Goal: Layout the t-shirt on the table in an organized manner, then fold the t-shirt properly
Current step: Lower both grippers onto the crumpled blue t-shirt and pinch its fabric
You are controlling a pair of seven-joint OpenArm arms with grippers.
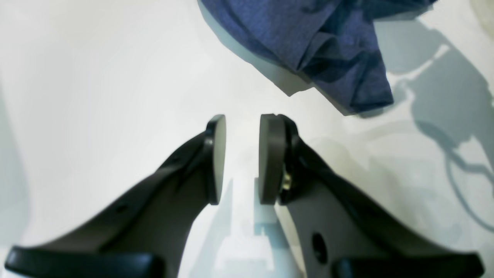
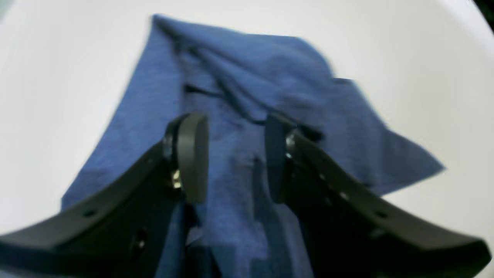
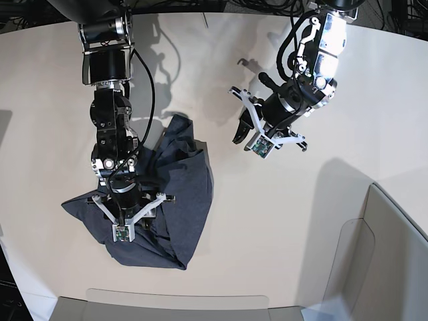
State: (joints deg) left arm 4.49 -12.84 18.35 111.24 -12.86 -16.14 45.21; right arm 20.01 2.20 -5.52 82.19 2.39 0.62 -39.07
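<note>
Parted right gripper [image 2: 235, 158] over rumpled heathered blue t-shirt [image 2: 247, 96], left gripper [image 1: 241, 158] released, smooth off-white table [image 1: 96, 77].

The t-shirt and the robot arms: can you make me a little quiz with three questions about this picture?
1. True or false: the t-shirt lies flat and smooth on the table.
2. Which gripper hangs over the shirt? A) left gripper B) right gripper
3. Fill in: the left gripper's jaws have only ____ table between them.

Key
1. False: it is bunched up with folds.
2. B: the right gripper is above the cloth, jaws apart, holding nothing; the left is off to the side of it.
3. Bare.
</note>
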